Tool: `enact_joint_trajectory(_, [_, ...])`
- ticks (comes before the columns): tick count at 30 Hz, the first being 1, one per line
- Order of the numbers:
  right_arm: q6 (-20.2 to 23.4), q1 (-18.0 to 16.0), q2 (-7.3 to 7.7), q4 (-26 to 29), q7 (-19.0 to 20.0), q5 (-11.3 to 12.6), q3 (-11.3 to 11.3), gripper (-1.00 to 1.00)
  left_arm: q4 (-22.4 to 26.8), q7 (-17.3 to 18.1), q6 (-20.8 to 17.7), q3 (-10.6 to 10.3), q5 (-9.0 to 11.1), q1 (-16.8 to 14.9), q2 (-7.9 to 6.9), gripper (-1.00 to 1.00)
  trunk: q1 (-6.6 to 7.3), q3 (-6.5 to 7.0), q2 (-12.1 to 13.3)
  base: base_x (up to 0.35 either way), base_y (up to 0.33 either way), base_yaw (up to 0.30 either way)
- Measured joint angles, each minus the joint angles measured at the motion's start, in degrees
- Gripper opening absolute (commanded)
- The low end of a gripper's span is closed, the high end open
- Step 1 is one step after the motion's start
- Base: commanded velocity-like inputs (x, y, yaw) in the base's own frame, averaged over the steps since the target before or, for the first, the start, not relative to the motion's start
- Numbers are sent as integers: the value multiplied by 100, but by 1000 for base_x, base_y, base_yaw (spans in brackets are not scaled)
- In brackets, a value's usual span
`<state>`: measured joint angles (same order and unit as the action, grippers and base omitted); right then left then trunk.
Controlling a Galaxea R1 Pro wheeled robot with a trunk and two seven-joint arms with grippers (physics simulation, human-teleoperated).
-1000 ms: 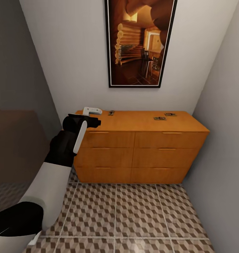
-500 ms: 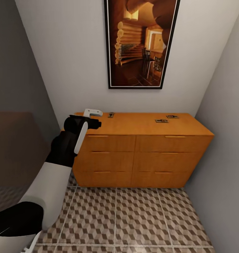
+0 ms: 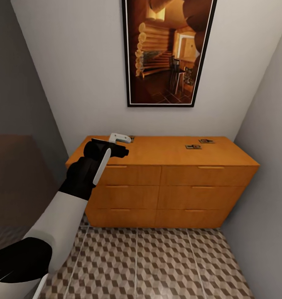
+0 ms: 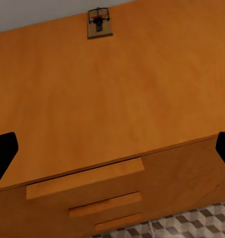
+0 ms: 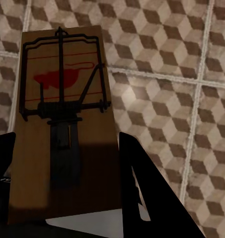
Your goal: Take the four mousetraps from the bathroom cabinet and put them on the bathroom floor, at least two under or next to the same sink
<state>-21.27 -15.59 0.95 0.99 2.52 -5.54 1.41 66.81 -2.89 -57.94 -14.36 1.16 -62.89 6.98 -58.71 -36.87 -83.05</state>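
Mousetraps: we carry one [image 5: 62, 144] clamped in the right claw [image 5: 67, 198] over the tiled floor [image 5: 182, 74], left claw [image 4: 112, 148] wide open above the cabinet [image 4: 117, 109], so next we likely reach for the trap [image 4: 100, 23] at its back edge.

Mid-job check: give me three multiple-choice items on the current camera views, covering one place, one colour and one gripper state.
1. The far-right small brown wooden mousetrap lies: A on the orange-brown wooden cabinet; B in a drawer; C on the tiled floor.
2. The mark on the mousetrap in the right gripper is: A blue; B red; C green.
3. The left gripper is: A open; B shut on a trap; C shut empty.
Answers: 1 A, it rests on the cabinet's top; 2 B, a red shape shows on its board; 3 A, its fingers stand wide apart above the cabinet.
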Motion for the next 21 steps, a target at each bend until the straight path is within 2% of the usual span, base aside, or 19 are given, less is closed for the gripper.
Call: enact_joint_trajectory(21, [0,2,-3,0,0,0,0,-100,-63,10,7,-7,8,0,-20,100,0,0,0,155,0,0])
